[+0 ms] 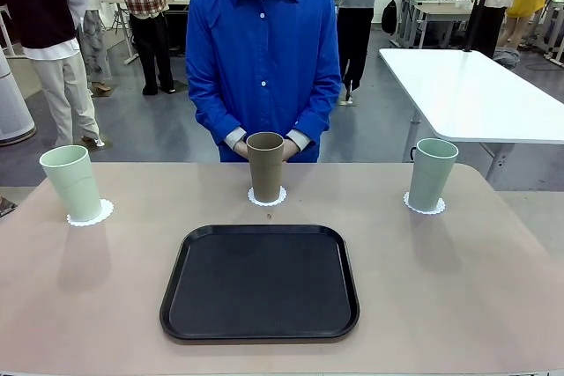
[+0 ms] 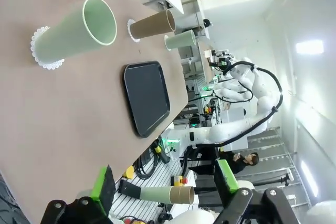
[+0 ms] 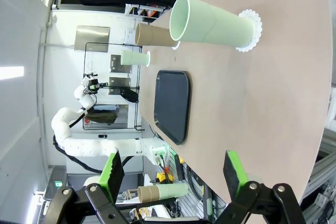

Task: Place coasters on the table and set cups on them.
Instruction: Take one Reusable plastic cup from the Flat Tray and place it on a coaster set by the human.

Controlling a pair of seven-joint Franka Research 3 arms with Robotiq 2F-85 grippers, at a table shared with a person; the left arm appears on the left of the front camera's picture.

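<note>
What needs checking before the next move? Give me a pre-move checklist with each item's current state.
1. Left mint cup upright on its coaster: ok.
2. Tan-brown cup upright on the middle coaster: ok.
3. Right mint cup upright on its coaster: ok.
4. Left gripper open, nothing between the fingers: ok.
5. Right gripper open, nothing held: ok.
6. Person's hands clear of the table: not ok; they sit right behind the tan-brown cup at the far edge.
</note>
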